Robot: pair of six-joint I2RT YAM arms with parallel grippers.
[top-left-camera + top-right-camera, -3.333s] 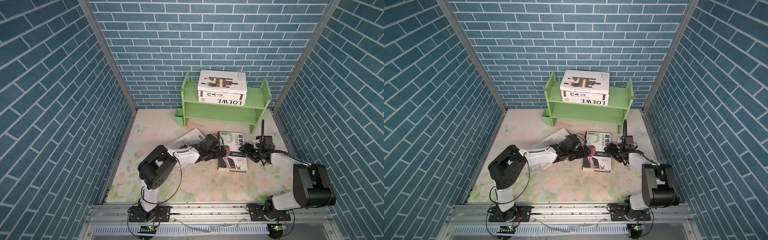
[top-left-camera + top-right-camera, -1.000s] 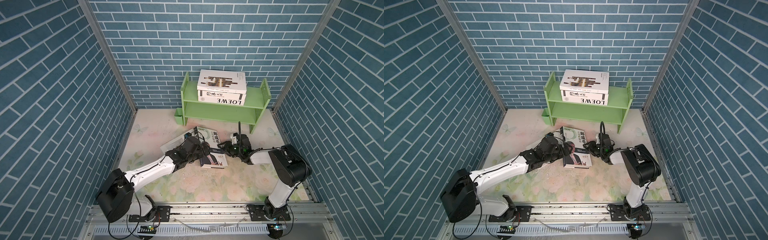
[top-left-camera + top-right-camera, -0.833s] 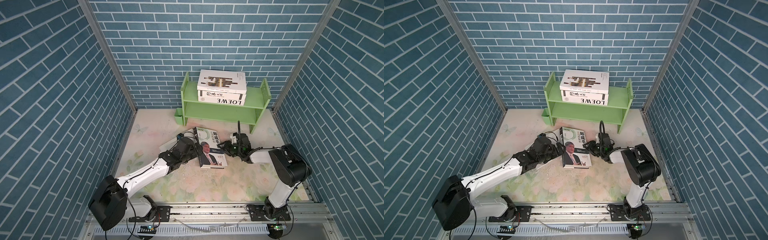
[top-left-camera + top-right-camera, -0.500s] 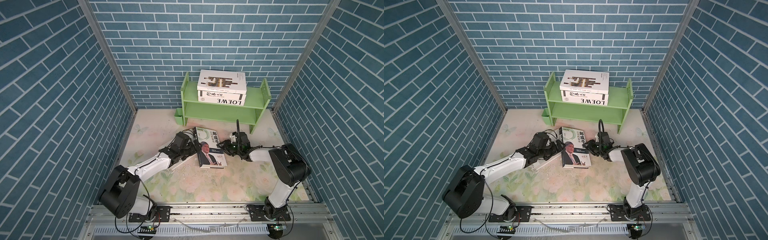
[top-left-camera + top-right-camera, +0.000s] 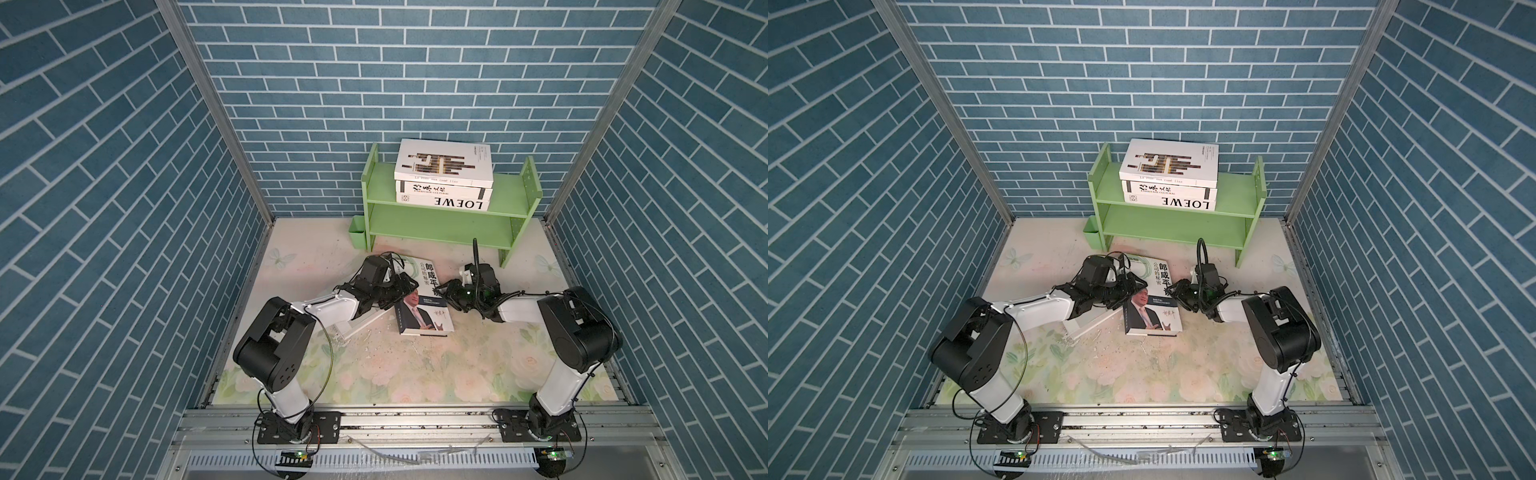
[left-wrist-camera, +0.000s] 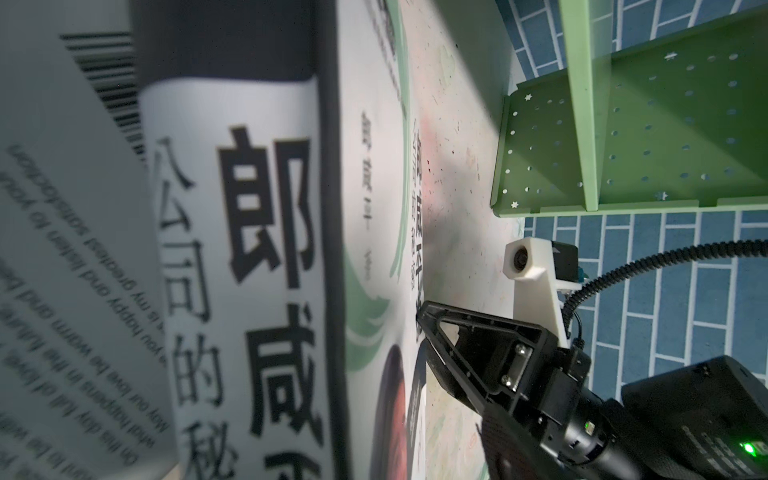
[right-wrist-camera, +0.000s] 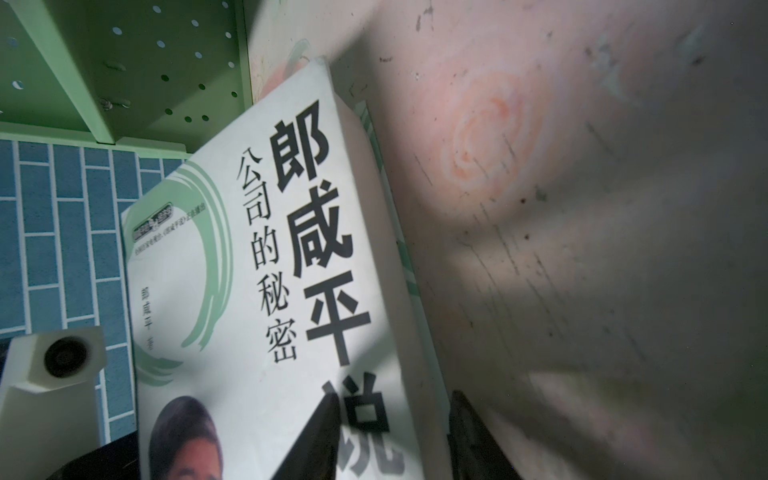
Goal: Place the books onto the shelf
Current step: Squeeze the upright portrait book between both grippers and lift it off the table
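Two books lie on the floral tabletop point(image 5: 415, 365): a flat white book point(image 5: 363, 323) under the left arm and, beside it, the smooth-covered portrait book point(image 5: 423, 318), with the left gripper point(image 5: 400, 286) at its left edge, grip state not discernible. The right gripper point(image 5: 448, 289) pinches that book's right edge between black fingers point(image 7: 471, 440). Three thick white books point(image 5: 444, 178) lie stacked on the perforated green shelf point(image 5: 440, 226), top tier.
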